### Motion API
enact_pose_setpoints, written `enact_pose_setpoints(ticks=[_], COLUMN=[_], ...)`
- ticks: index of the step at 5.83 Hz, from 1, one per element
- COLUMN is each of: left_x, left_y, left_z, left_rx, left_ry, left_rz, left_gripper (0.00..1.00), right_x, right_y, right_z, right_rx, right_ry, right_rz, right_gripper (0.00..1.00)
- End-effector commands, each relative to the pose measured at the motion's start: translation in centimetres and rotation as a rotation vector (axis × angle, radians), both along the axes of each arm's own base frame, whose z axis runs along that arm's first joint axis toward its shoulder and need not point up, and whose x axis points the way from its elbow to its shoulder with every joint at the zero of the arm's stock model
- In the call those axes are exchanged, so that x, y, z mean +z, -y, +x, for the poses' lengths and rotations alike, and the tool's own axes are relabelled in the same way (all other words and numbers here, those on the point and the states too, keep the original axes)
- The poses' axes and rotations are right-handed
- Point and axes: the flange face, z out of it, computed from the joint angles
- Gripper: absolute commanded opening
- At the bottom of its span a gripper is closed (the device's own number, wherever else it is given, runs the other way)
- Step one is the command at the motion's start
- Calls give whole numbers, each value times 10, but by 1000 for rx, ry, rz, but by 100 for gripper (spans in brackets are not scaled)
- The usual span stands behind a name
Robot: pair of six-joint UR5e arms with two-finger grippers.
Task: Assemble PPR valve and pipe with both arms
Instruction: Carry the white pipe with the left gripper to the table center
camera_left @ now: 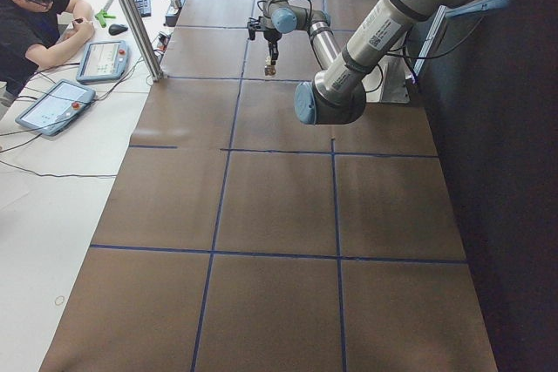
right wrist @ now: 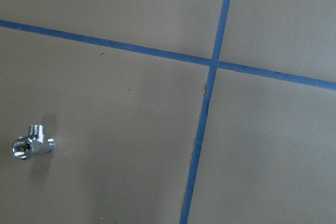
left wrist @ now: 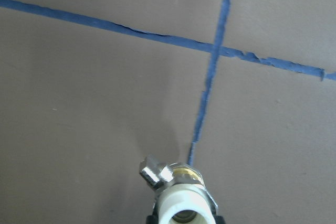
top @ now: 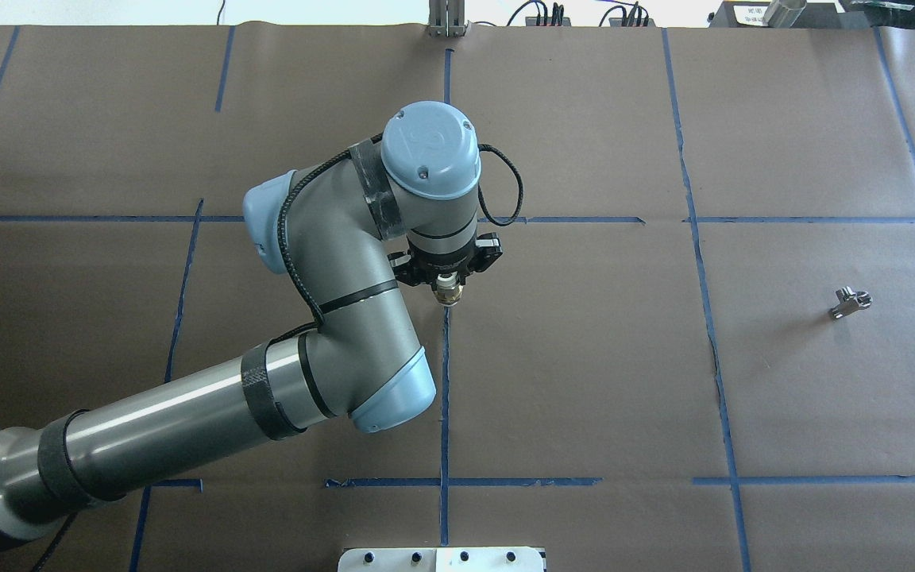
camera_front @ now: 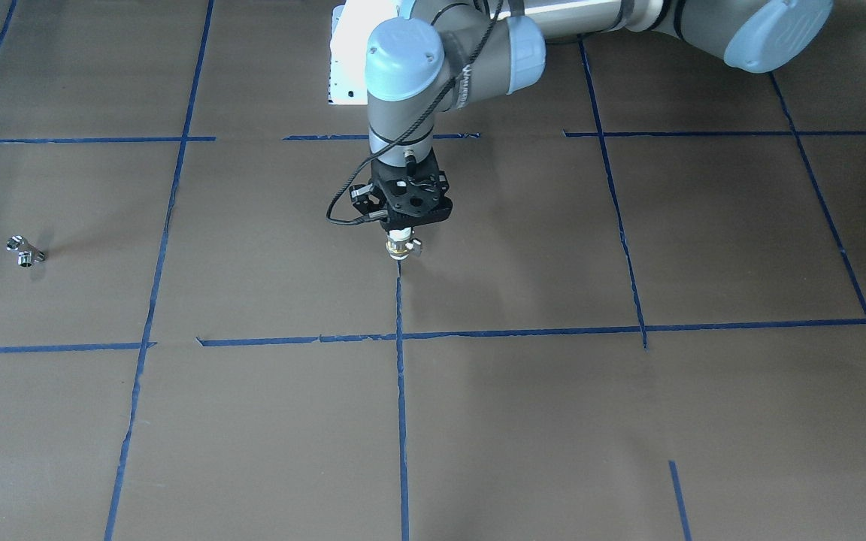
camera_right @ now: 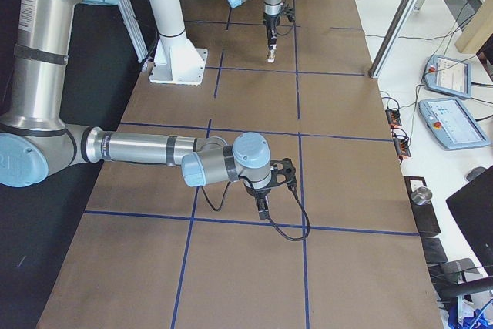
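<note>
Your black left gripper (camera_front: pixel 400 234) pinches the white-and-brass PPR valve (camera_front: pixel 401 246), ready for mating; the shiny chrome pipe (top: pixel 851 302) waits near the table's (top: pixel 584 381) right edge

PPR valve (top: pixel 449 292) central — pipe (top: pixel 851 302) far to right

PPR valve (camera_front: pixel 400 246) — white, brass | pipe (camera_front: pixel 25 252) chrome | table (camera_front: pixel 523 421) brown — blue grid

Grey tubular arms (top: pixel 187 413), light-blue round joint caps (top: pixel 430 147), black braided cable (top: pixel 285 238).
</note>
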Motion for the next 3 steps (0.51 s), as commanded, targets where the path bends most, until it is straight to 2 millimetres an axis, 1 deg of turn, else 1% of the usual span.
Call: enact_pose_setpoints(ticks=[1, 3], left_x=[5, 7], left_y=[-6, -9], left_z=[12, 16], left_rx=[8, 16], left_ry=[15, 19], left_rz=[-2, -4], left_gripper=[2, 6], right_x=[0, 0], right_y=[0, 0], right_z=[0, 0], right_rx=[1, 0], right_ry=[0, 0], right_rz=[-1, 0], right_gripper=[100, 100])
